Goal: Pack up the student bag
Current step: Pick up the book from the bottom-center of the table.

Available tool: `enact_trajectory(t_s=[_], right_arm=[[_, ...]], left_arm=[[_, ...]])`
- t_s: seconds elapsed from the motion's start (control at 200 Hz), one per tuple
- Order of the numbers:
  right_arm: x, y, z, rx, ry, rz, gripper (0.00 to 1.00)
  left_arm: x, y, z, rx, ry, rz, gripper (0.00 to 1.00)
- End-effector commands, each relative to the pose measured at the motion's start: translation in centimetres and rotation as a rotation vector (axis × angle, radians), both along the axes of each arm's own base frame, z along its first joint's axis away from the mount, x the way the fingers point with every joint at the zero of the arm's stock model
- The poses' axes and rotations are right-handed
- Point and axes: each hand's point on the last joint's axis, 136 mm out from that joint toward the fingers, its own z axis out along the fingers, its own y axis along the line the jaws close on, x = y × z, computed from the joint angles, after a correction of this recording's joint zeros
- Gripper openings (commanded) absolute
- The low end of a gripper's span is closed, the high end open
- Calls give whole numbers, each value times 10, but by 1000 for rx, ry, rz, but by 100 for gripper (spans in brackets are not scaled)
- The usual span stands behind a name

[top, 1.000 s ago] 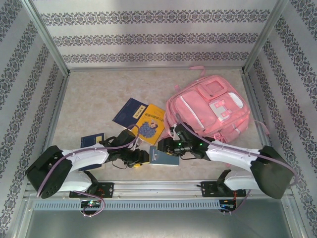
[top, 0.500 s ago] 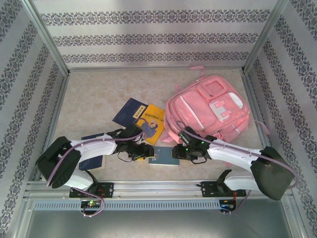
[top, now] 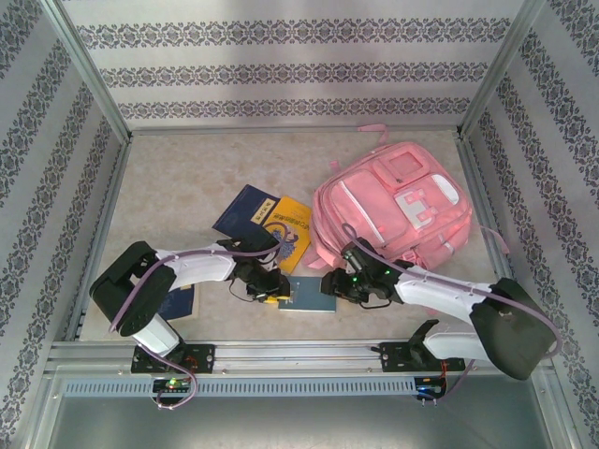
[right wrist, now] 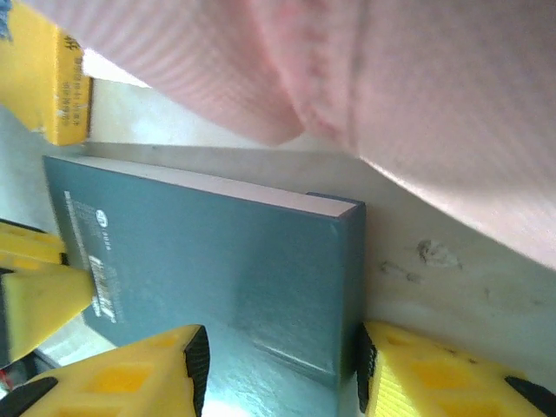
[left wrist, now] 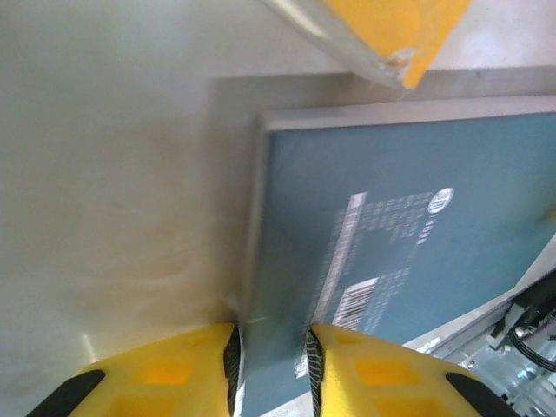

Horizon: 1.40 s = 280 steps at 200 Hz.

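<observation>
Left gripper (left wrist: 271,369) sits with jaws close-set over the teal book (left wrist: 391,234) corner, grip or not I cannot tell; right gripper (right wrist: 276,369) spread across its other end. Student bag (top: 393,210) lies flat at right, just beyond that book — soft, floppy, bulky, likely best lifted by its top loop (top: 372,129). Four books — small blue (top: 178,301), navy (top: 245,208), yellow (top: 288,229), teal; one bag.

A large white block shape like the letter E (top: 418,208) stands on the front pocket of the pink backpack (top: 374,224). The teal book (left wrist: 417,243) carries a barcode (left wrist: 354,304), a round white emblem (left wrist: 440,200) and lines of small white print, all too blurred to read. Dark print on the yellow book (right wrist: 61,91) is likewise illegible.
</observation>
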Motion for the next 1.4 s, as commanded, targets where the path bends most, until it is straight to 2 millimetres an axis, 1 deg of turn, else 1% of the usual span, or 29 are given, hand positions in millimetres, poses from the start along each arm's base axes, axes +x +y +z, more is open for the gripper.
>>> enact_trajectory(t_s=[0.0,0.07,0.16,0.305,0.44,0.56,0.655,0.724,0.874,0.984,1.044,1.129,1.199,1.324,1.394], right_arm=[[0,48,62,317,-68,86,49],[-3,51,61,347,-58,87,50],[-6,53,52,354,-44,101,50],[1,55,35,322,-46,89,50],[12,49,13,228,-43,55,48],[20,41,-7,149,-36,19,44],[19,35,-20,115,-21,14,41],[18,32,-25,107,-18,9,37],[18,26,-20,105,-51,-2,26],[17,25,-15,118,-68,1,15],[16,26,-12,127,-75,9,9],[17,28,-4,148,-98,22,2],[17,32,5,180,-110,28,0],[9,48,32,285,-131,104,0],[5,49,42,310,-146,128,0]], left_arm=[[-1,-33,-9,-94,-52,-79,27],[-2,-35,-8,-110,-45,-75,26],[-2,-38,-5,-129,-43,-71,25],[-1,-45,-6,-158,-22,-61,22],[1,-52,-7,-145,-15,-67,20],[4,-52,0,-136,-36,-67,19],[4,-50,6,-130,-62,-76,19],[4,-48,7,-124,-71,-82,19],[0,-43,-3,-99,-57,-87,18],[-1,-43,-2,-107,-57,-83,18],[-1,-42,2,-107,-67,-85,21],[-1,-42,7,-120,-79,-87,29],[-1,-42,8,-124,-81,-84,30],[0,-48,6,-137,-69,-86,25],[0,-53,7,-141,-71,-96,25]])
